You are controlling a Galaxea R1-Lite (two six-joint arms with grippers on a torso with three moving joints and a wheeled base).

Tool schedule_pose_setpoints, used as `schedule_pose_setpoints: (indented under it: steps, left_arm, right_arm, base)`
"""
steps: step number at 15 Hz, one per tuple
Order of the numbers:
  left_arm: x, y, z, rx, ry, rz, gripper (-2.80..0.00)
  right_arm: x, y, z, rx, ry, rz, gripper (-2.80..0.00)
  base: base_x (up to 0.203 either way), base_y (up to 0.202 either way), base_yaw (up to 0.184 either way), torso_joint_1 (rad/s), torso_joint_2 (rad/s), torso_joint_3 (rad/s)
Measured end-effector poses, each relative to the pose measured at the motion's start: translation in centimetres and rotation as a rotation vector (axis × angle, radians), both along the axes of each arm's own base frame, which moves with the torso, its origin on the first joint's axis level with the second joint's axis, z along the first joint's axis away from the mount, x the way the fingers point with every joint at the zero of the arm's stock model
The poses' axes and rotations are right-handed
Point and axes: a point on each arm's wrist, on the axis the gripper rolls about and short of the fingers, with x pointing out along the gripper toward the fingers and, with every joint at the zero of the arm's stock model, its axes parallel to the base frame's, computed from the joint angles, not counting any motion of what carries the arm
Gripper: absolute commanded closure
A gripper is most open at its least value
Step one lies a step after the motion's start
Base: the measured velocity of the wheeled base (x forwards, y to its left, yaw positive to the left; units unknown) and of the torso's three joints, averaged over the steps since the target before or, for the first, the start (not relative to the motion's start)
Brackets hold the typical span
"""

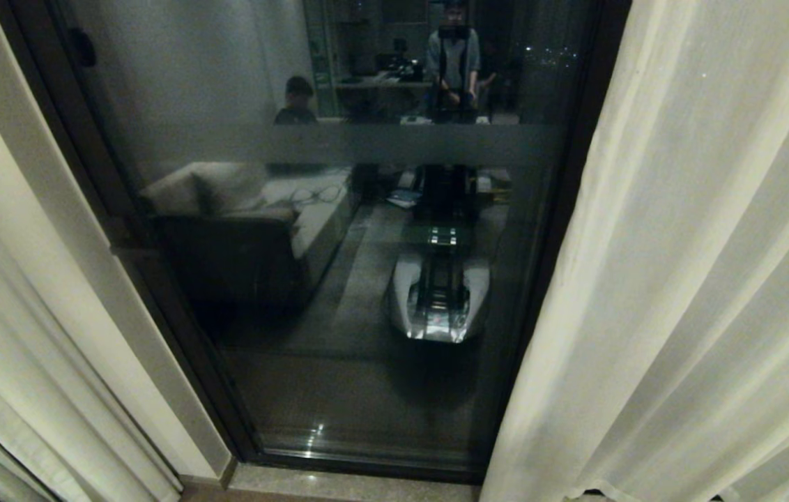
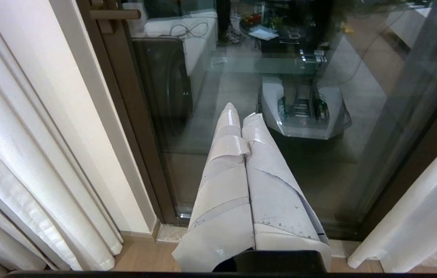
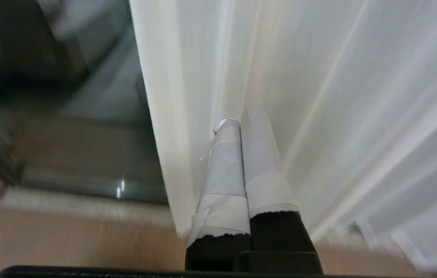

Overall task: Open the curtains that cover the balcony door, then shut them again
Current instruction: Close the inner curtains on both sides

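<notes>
While the curtains [image 1: 680,279] hang upright, floor-length, drawn apart to left and right, I see the balcony door [image 1: 339,279] bare between them. My left gripper [image 2: 241,112] faces the glass, jaws pressed together, empty; my right gripper [image 3: 239,119], jaws likewise together, points into the right panel's pleats.

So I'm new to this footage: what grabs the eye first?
The dark balcony door fills the middle, its glass mirroring a lit room, the robot and two people. Cream curtains hang drawn back on both sides, the right curtain much the larger. The shut right gripper points at that curtain's edge.
</notes>
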Motion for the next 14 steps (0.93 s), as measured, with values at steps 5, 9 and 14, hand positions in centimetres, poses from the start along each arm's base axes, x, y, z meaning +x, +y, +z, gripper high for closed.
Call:
schedule_pose_setpoints:
  steps: [5, 9, 14]
  left_arm:
    - [0.00, 0.00, 0.00, 0.000, 0.000, -0.001, 0.00]
    - [0.00, 0.00, 0.00, 0.000, 0.000, -0.001, 0.00]
    - [0.00, 0.00, 0.00, 0.000, 0.000, -0.001, 0.00]
  right_arm:
    - [-1.02, -0.01, -0.21, 0.038, -0.122, 0.007, 0.00]
    - [-1.15, -0.02, -0.25, 0.051, -0.138, 0.007, 0.00]
    - [-1.16, -0.01, -0.25, 0.051, -0.140, 0.007, 0.00]
  base:
    - [0.000, 0.000, 0.000, 0.000, 0.00, 0.000]
    - [0.000, 0.000, 0.000, 0.000, 0.00, 0.000]
    - [0.000, 0.000, 0.000, 0.000, 0.00, 0.000]
